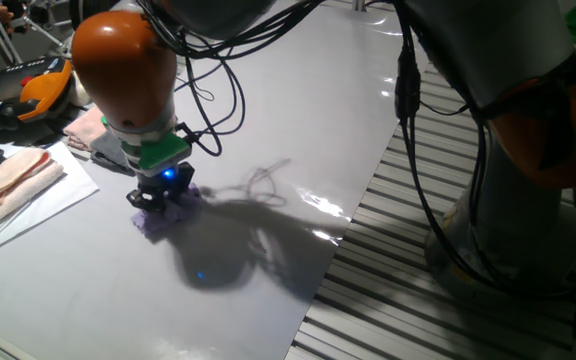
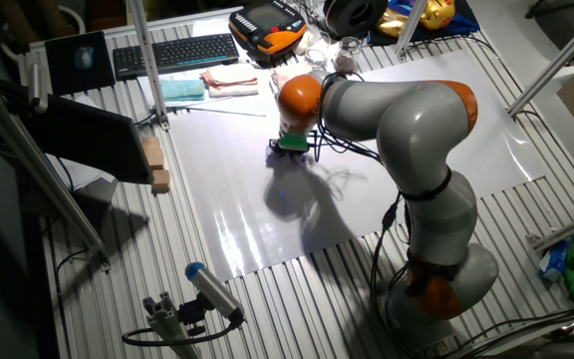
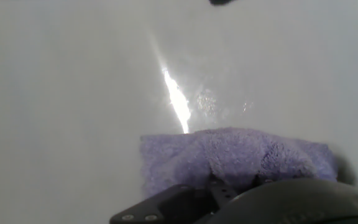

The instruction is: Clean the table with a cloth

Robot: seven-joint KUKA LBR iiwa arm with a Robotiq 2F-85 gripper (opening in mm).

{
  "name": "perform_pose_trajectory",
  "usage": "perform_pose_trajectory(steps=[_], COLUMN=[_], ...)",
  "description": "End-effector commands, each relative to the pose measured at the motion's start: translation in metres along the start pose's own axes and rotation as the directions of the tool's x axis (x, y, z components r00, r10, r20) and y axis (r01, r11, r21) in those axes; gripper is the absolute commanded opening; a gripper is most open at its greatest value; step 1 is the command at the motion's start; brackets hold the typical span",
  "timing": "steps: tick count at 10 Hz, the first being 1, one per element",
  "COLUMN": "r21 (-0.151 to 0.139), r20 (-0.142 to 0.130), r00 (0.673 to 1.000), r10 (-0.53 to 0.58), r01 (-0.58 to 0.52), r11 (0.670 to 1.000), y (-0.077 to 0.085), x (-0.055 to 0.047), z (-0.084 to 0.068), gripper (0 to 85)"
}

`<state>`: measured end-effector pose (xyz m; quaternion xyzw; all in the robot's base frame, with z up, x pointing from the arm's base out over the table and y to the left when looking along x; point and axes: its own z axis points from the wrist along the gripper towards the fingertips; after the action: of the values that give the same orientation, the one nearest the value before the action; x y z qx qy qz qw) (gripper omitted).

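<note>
The lavender cloth (image 1: pixel 164 212) lies bunched on the glossy pale table (image 1: pixel 298 110), pressed under my gripper (image 1: pixel 160 200). In the hand view the fuzzy purple cloth (image 3: pixel 235 155) fills the lower middle, with the dark gripper body just below it against the table (image 3: pixel 73 93). From the other fixed view the cloth (image 2: pixel 285 153) shows as a small purple patch beneath the gripper (image 2: pixel 293 150) near the table's (image 2: pixel 257 219) far side. The fingers look closed on the cloth, though the fingertips are buried in it.
Pale pink folded cloths (image 1: pixel 13 180) and a light teal cloth (image 1: pixel 113 155) lie on paper at the left. A keyboard (image 2: pixel 172 52) and an orange pendant (image 2: pixel 267 25) sit beyond. Slatted grating (image 1: pixel 438 300) borders the table's right edge. Cables (image 1: pixel 213 95) dangle above the gripper.
</note>
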<state>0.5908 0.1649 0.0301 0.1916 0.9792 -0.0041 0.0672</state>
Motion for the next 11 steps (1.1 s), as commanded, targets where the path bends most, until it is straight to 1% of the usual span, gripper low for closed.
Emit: perform_pose_trajectory(steps=[1,3,4,5,7,9,11], r21=[0.002,0.007,0.028,0.038,0.052,0.054,0.042], r20=[-0.003,-0.017,-0.013,-0.009,-0.008,-0.012,-0.028], r00=[1.0,0.999,0.997,0.995,0.99,0.985,0.982], r10=[-0.007,-0.039,-0.073,-0.097,-0.141,-0.17,-0.189], r01=[0.007,0.04,0.073,0.097,0.141,0.17,0.19], r11=[1.0,0.999,0.997,0.995,0.989,0.984,0.981], y=[-0.002,-0.009,-0.016,-0.022,-0.033,-0.046,-0.058], x=[-0.005,-0.02,-0.025,-0.029,-0.035,-0.04,-0.042], z=[0.0,-0.002,0.0,0.001,0.002,0.003,0.001], gripper=[0.0,0.0,0.0,0.0,0.0,0.0,0.0])
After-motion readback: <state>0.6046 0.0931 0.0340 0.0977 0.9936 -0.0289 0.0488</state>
